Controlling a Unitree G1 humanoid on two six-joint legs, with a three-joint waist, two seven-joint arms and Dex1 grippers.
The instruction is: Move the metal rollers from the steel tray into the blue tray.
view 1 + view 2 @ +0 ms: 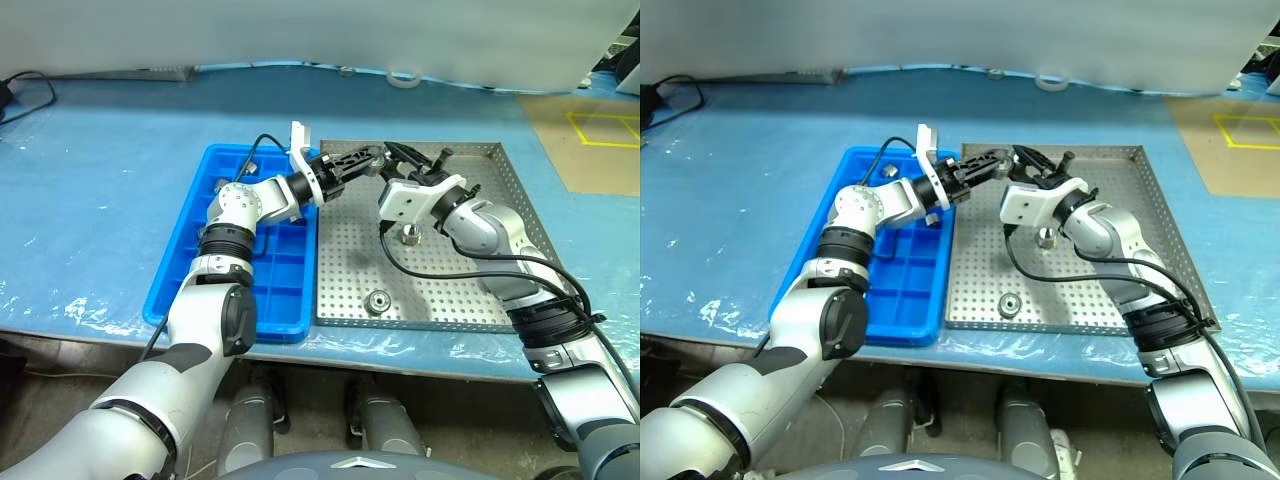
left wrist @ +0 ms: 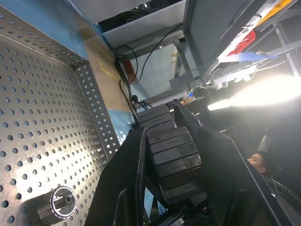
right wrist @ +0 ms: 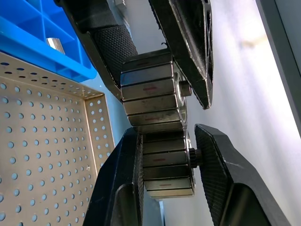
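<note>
- A worktop point(image 1: 100, 180) covered with a pale blue sheet is seen, with a grey wall behind it and a brown board with yellow tape at the far right.
- The blue tray point(image 1: 190, 265) lies just beside the steel tray point(image 1: 500, 250), on the robot's left of it; the two edges are touching or nearly so.
- Two metal rollers are seen loose on the perforated floor of the steel tray: one point(image 1: 409, 236) under the right forearm and one point(image 1: 378, 301) nearer the front rim.
- At least one small metal piece point(image 3: 55, 44) is seen in a compartment of the blue tray.
- A stack of metal rollers point(image 3: 153, 99), clinging side by side, is held in the air above the far part of the steel tray, between both grippers.
- The left gripper point(image 1: 352, 161) has its fingers narrow, clamped on one end of the stack.
- The right gripper point(image 1: 405, 160) has its fingers point(image 3: 124, 183) closed on the other end of the same stack.
- The step in hand appears to be splitting the stack or passing it from one gripper to the other.
- The next move probably calls for one gripper to pull away with its part and carry it over a compartment of the blue tray; a slip could drop rollers back into the steel tray.
</note>
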